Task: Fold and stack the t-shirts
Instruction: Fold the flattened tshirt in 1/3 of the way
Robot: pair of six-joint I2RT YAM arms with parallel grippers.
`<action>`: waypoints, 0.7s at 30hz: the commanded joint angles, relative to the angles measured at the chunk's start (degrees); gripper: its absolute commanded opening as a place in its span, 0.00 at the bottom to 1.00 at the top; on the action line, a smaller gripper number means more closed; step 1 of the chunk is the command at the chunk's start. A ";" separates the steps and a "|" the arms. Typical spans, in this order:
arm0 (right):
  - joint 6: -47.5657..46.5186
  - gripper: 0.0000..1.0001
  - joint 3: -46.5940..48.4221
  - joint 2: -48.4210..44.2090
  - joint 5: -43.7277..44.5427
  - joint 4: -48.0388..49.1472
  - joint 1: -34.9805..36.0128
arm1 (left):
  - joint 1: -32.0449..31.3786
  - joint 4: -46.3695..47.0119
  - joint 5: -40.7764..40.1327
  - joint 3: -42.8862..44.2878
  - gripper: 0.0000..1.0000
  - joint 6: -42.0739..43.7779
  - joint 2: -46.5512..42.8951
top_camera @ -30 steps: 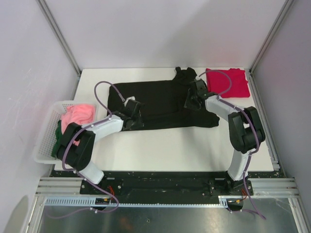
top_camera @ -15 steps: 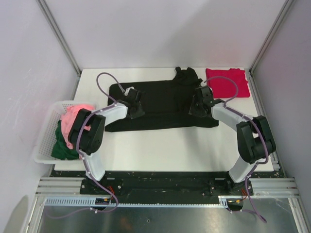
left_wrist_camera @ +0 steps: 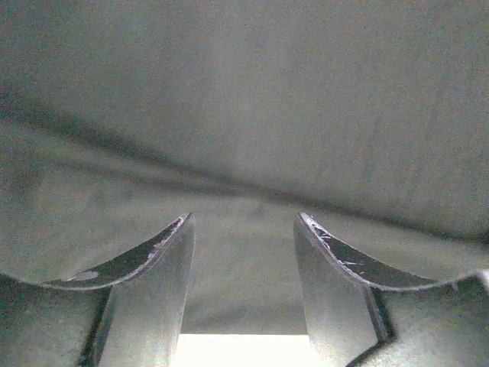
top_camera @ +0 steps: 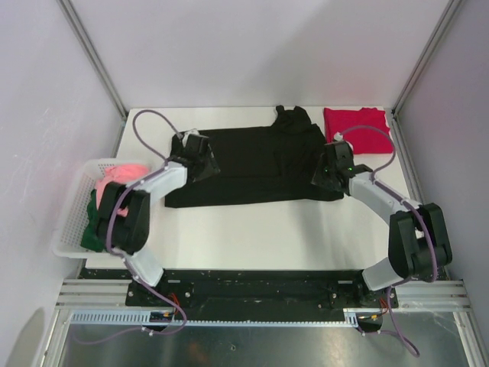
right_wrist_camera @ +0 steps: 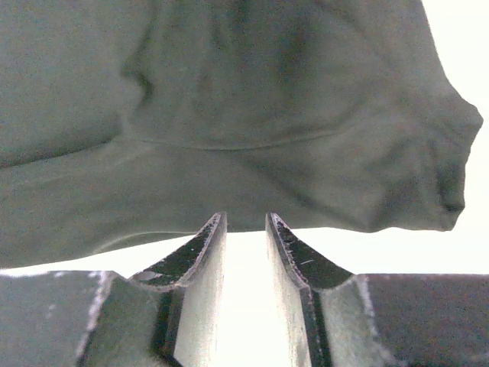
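1. Left fingers: spread wide, nothing clamped between them. Tips resting just over the wrinkled black cotton t-shirt, with a crease running across ahead of them.
2. Right fingers: parted only narrowly, gap empty, white bench showing through it. Black t-shirt's near edge just beyond the tips, with a bunched sleeve end off to the right.
3. Top view: left arm reaching over the black t-shirt's left part. Right arm bent round to its right end, wrist over the cloth edge.
4. Black t-shirt: lying flat as a wide band across the far middle of the white bench. Small dark lump of cloth sticking out at its far edge.
5. Folded crimson red t-shirt: squarish pile in the far right corner of the bench, just beside the black one. Touching or not, cannot tell.
6. White lattice plastic basket: hanging off the bench's left edge, near the left arm's base. Crumpled pink garment in its far part, dark green garment in its near part.
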 commanded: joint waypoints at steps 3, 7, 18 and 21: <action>0.29 0.32 -7.44 -4.96 -3.86 1.58 -10.81 | 0.95 0.28 0.58 -12.90 0.59 -6.00 -13.62; -0.13 0.31 -8.82 -3.66 -5.06 3.44 -15.48 | 1.46 0.22 0.27 -18.65 0.58 -8.82 -17.05; -0.55 0.32 -9.00 -4.15 -6.70 3.67 -21.77 | 2.33 0.31 0.05 -26.67 0.57 -11.18 -23.00; -1.34 0.33 -9.02 -5.07 -5.35 3.13 -19.83 | 2.31 0.30 0.30 -27.69 0.57 -11.36 -24.08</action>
